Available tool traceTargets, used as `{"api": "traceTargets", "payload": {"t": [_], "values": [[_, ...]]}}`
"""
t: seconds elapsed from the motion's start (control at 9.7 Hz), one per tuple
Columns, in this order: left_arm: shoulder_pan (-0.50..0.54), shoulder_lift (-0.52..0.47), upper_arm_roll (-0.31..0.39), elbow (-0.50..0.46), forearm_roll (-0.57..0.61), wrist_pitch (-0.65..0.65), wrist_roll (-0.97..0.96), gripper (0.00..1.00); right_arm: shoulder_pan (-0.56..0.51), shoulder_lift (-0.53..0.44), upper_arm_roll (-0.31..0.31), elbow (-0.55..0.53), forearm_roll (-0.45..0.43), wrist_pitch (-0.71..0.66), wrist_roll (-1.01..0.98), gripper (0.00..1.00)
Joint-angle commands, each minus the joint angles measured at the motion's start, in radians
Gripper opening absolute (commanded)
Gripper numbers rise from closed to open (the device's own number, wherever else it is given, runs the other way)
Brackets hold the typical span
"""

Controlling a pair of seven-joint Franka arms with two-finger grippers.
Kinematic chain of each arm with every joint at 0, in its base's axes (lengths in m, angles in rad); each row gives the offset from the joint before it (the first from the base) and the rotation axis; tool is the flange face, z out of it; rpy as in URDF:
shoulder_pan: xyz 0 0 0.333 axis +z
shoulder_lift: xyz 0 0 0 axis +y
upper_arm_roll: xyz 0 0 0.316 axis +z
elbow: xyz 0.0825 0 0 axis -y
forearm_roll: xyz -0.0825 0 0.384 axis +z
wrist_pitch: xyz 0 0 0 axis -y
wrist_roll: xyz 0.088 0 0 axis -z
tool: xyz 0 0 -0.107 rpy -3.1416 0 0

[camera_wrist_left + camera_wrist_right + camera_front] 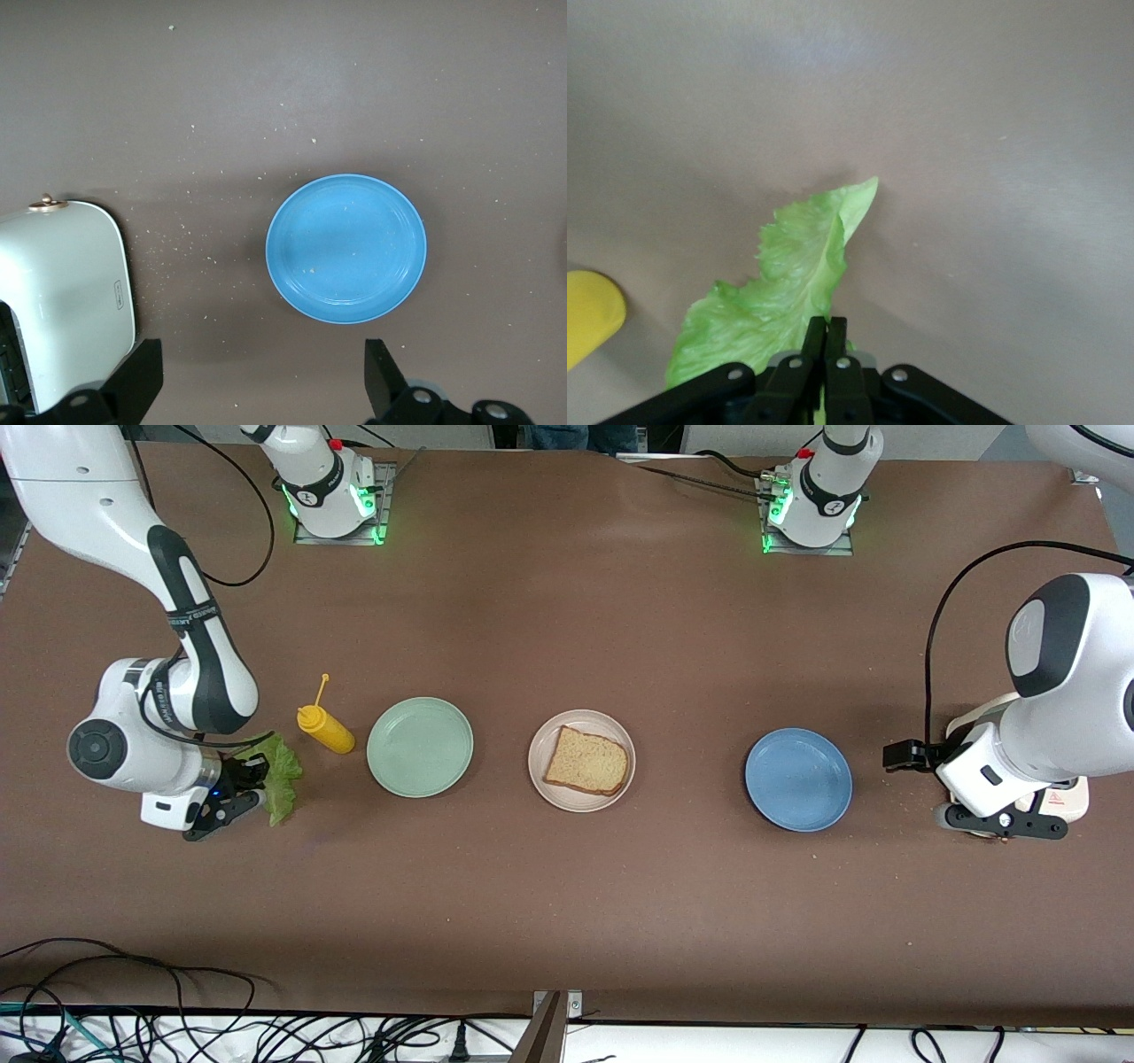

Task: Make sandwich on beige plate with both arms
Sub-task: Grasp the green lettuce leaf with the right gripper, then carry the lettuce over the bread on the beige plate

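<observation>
Bread slice (pixel 586 762) on beige plate (pixel 542 778), brown table (pixel 567 629); right pincer (pixel 237 786) pinches lettuce (pixel 282 772); left pincer (pixel 261 376) spread.

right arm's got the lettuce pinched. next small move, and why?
Probably lift the lettuce leaf and start carrying it toward the beige plate. The right gripper is shut on the leaf at the right arm's end of the table, and one bread slice already lies bare on that plate. The left gripper waits open by the blue plate.
</observation>
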Motion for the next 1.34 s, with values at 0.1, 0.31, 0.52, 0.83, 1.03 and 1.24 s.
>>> {"api": "traceTargets", "payload": {"t": [0.1, 0.31, 0.52, 0.83, 1.03, 1.24], "values": [[0.011, -0.014, -0.001, -0.003, 0.031, -0.015, 0.006, 1.00, -0.004, -0.025, 0.007, 0.162, 0.001, -0.226, -0.004, 0.00], [0.016, -0.012, -0.001, -0.003, 0.031, -0.015, 0.006, 1.00, 0.025, -0.027, 0.013, 0.318, 0.004, -0.428, 0.096, 0.00], [0.017, -0.014, -0.001, -0.001, 0.031, -0.015, 0.008, 1.00, 0.093, -0.053, 0.020, 0.354, 0.024, -0.489, 0.347, 0.00], [0.023, -0.012, -0.001, -0.001, 0.031, -0.014, 0.009, 1.00, 0.217, -0.068, 0.038, 0.354, 0.063, -0.481, 0.702, 0.00], [0.025, -0.012, -0.001, -0.001, 0.033, -0.012, 0.009, 1.00, 0.316, -0.064, 0.040, 0.354, 0.089, -0.437, 0.974, 0.00], [0.034, -0.011, -0.003, -0.003, 0.043, -0.012, 0.009, 1.00, 0.427, -0.021, 0.040, 0.354, 0.090, -0.342, 1.272, 0.00]]}}
